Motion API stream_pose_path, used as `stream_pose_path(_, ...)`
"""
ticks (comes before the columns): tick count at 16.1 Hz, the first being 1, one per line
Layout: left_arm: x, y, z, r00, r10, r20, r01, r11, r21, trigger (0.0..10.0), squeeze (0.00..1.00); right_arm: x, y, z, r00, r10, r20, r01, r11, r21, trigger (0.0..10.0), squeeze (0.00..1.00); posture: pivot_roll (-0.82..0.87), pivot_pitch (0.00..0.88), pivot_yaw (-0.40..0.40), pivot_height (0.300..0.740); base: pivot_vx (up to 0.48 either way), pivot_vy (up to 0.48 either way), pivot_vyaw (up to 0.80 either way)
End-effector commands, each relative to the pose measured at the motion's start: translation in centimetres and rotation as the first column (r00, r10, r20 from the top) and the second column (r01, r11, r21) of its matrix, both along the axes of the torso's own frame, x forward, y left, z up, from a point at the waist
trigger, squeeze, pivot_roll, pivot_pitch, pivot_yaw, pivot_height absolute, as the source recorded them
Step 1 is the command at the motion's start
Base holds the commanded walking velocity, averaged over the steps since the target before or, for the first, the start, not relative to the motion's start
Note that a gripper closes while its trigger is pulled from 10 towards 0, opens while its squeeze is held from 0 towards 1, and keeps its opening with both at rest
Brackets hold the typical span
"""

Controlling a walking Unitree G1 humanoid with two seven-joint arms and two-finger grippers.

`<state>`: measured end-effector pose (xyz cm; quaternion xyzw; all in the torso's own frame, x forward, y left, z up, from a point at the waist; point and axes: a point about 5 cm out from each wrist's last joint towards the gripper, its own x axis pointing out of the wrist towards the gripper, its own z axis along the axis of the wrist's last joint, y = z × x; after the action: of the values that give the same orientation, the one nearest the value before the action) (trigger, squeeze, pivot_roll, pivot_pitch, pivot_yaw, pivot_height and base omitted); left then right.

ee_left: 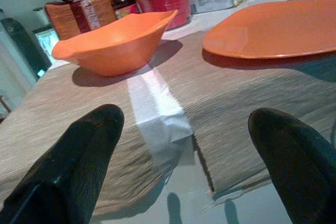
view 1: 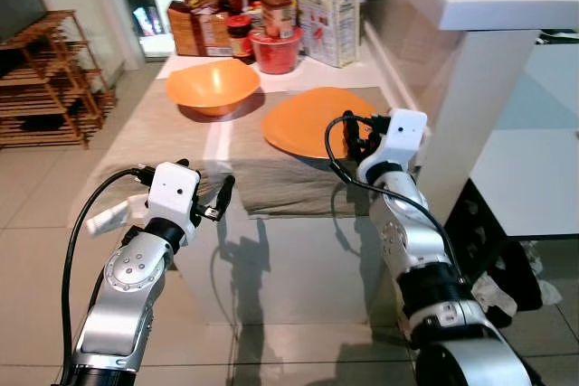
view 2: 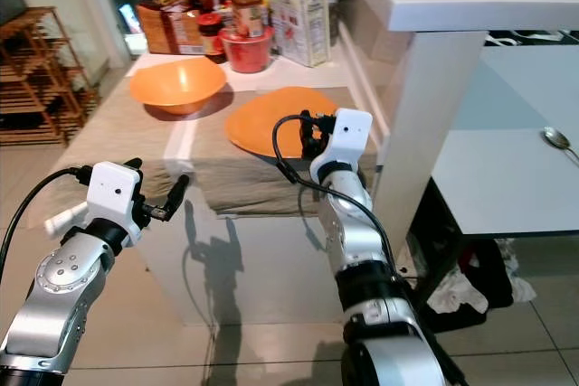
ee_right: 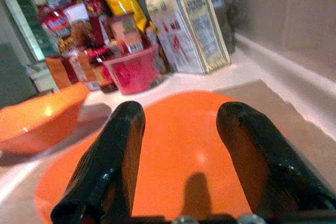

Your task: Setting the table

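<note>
Orange plate (view 1: 312,119) and orange bowl (view 1: 213,86), head views: both on beige placemats (view 1: 271,183) on the white counter, groceries (view 1: 271,6) behind. Right gripper (view 1: 355,136) over the plate's near rim; left gripper (view 1: 213,201) at the counter's near edge.

Left wrist view: fingers (ee_left: 73,166) wide apart, empty, facing the bowl.

Right wrist view: fingers (ee_right: 113,156) apart above the plate.

Step, judged: reaching for the plate. Next: lower, close on its rim.
</note>
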<state>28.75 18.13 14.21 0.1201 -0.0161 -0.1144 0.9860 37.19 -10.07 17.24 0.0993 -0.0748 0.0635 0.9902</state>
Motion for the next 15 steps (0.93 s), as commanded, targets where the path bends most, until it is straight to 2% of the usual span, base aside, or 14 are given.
stream_pose_path(1,0.0,0.0,0.7,1.000,-0.004,0.020,0.004,1.000,0.007,10.0,0.00,0.2,-0.5,0.6,0.999,-0.027,0.024,0.027,1.000,0.013,10.0,0.00,0.02,0.000,0.062,0.740,0.000,0.000,0.00)
stream_pose_path(2,0.1,0.1,0.9,1.000,-0.002,0.025,0.002,1.000,0.011,10.0,0.00,0.3,-0.9,1.0,0.998,-0.051,0.048,0.051,0.999,-0.004,10.0,0.00,0.02,0.000,0.062,0.740,0.000,0.000,0.00)
stream_pose_path(4,0.3,0.0,1.1,1.000,0.000,0.031,0.000,1.000,0.017,10.0,0.00,-0.2,-2.0,2.4,0.973,-0.129,0.191,0.163,0.971,-0.174,10.0,0.00,0.02,0.000,0.061,0.740,0.000,0.000,0.00)
stream_pose_path(5,0.5,-0.1,1.0,1.000,-0.004,0.027,0.004,1.000,0.023,10.0,0.00,-0.8,-2.5,2.9,0.959,-0.147,0.242,0.202,0.954,-0.223,10.0,0.00,0.01,0.000,0.062,0.740,0.000,0.000,0.00)
stream_pose_path(7,1.3,0.2,0.2,1.000,-0.005,-0.001,0.005,1.000,0.031,10.0,0.00,-2.8,-2.7,1.5,0.971,-0.092,0.219,0.152,0.949,-0.278,10.0,0.00,-0.02,0.000,0.061,0.740,0.000,0.000,0.00)
stream_pose_path(9,3.1,0.1,0.4,1.000,-0.028,-0.007,0.028,0.996,0.080,10.0,0.00,-4.7,-3.3,0.1,0.980,-0.083,0.180,0.133,0.947,-0.291,10.0,0.00,-0.08,0.000,0.071,0.740,0.000,0.000,0.00)
stream_pose_path(10,4.3,0.2,1.5,0.999,-0.038,0.017,0.036,0.994,0.106,10.0,0.00,-6.2,-3.6,0.2,0.976,-0.076,0.204,0.138,0.941,-0.310,10.0,0.00,-0.10,0.000,0.081,0.740,0.000,0.000,0.00)
stream_pose_path(11,5.5,0.1,2.8,0.997,-0.065,0.033,0.062,0.993,0.099,10.0,0.00,-8.1,-3.8,0.8,0.968,-0.073,0.238,0.148,0.938,-0.314,10.0,0.00,-0.13,0.000,0.087,0.740,0.000,0.000,0.00)
stream_pose_path(12,6.3,-0.1,3.4,0.996,-0.085,0.035,0.081,0.993,0.091,10.0,0.00,-9.3,-4.0,1.1,0.963,-0.075,0.260,0.160,0.932,-0.325,10.0,0.00,-0.15,0.000,0.095,0.740,0.000,0.000,0.00)
stream_pose_path(13,6.7,-0.2,3.6,0.995,-0.092,0.036,0.089,0.992,0.091,10.0,0.00,-9.8,-4.1,1.2,0.961,-0.075,0.266,0.164,0.928,-0.334,10.0,0.00,-0.16,0.000,0.097,0.740,0.000,0.000,0.00)
stream_pose_path(14,8.1,-1.2,4.6,0.990,-0.135,0.049,0.129,0.986,0.107,10.0,0.00,-11.0,-4.5,0.7,0.965,-0.082,0.250,0.172,0.916,-0.361,10.0,0.00,-0.19,0.000,0.116,0.740,0.000,0.000,0.00)
stream_pose_path(15,8.5,-1.6,5.1,0.987,-0.154,0.052,0.148,0.983,0.104,10.0,0.00,-11.1,-4.6,0.4,0.968,-0.091,0.234,0.173,0.917,-0.359,10.0,0.00,-0.19,0.000,0.116,0.740,0.000,0.000,0.00)
